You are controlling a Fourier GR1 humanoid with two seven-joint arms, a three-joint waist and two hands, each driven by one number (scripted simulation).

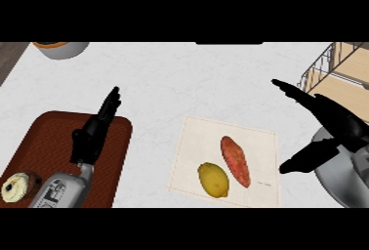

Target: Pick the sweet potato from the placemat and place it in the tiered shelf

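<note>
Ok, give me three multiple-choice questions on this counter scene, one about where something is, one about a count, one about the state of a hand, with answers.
1. Where does the sweet potato lie?
A. on the placemat
B. on the brown tray
C. in the shelf

2. How many items lie on the placemat?
A. one
B. two
C. four

3. What is the right hand doing?
A. curled round the sweet potato
B. open, holding nothing
C. pressing on the lemon

Answers: 1 A, it lies on the pale mat beside the lemon. 2 B, only the sweet potato and lemon are there. 3 B, its fingers are spread to the right of the mat, off both items.
</note>
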